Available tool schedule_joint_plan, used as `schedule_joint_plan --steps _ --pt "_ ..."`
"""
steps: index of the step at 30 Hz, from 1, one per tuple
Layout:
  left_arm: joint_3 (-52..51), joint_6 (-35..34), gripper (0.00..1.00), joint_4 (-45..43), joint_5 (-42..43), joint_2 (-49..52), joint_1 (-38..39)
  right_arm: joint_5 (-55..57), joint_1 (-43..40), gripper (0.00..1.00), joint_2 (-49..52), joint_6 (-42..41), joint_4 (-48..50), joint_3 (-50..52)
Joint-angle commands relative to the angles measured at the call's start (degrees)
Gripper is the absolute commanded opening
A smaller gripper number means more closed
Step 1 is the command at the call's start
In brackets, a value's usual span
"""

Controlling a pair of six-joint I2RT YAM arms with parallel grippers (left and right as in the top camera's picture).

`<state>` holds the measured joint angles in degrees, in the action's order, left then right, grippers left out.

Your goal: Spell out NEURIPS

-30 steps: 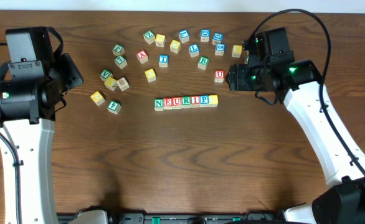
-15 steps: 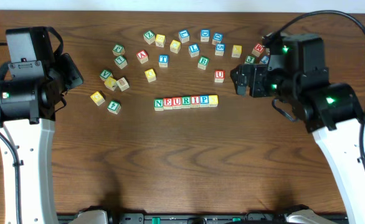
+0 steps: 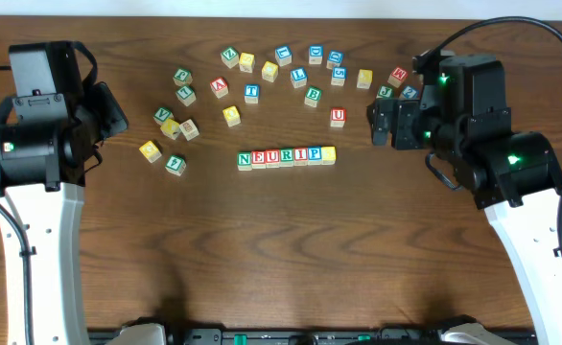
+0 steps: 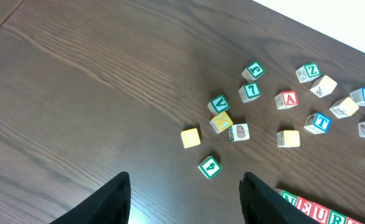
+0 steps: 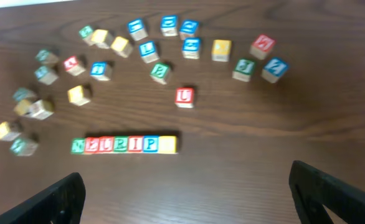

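The dark wooden counter (image 3: 281,249) carries everything. The right claw (image 3: 375,123) hangs wide and empty near the right end of the centred row of seven small wooden letter cubes (image 3: 287,156). The left claw (image 4: 185,202) is half-spread and empty. Best to lift clear (no brushing), then check the plain yellow-topped end cube (image 3: 329,153).

Seven small wooden cubes stand in one straight row, side by side and touching, letters up: green N (image 3: 245,159), red E (image 3: 258,158), red U (image 3: 272,157), green R (image 3: 286,156), red I (image 3: 300,155), blue P (image 3: 315,154), then a plain yellow-topped cube (image 3: 329,153). The row lies near the middle of the table (image 3: 281,249), its right end slightly farther back.
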<state>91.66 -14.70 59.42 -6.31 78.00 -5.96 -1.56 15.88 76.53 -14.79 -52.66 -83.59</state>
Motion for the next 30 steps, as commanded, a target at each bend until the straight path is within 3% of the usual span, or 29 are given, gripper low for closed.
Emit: schedule_joint_plan --steps 1,9,13,23,30 --pt "0.66 0.94 0.56 0.15 -0.13 -0.52 -0.24 5.75 -0.15 0.99 -0.17 0.72 0.17 -0.74" --pt "0.66 0.94 0.56 0.17 -0.11 -0.52 -0.24 7.19 -2.97 0.99 -1.11 3.10 4.81 0.04" --pt "0.66 0.92 0.56 0.17 -0.13 -0.52 -0.24 6.78 -4.66 0.99 -4.96 3.76 10.88 5.16" --pt "0.66 0.92 0.56 0.17 -0.13 -0.52 -0.24 0.50 -12.02 0.99 -28.28 5.22 37.24 38.16" --pt "0.66 0.94 0.56 0.15 -0.13 -0.52 -0.24 1.11 -12.96 0.99 -49.75 5.25 45.11 59.36"
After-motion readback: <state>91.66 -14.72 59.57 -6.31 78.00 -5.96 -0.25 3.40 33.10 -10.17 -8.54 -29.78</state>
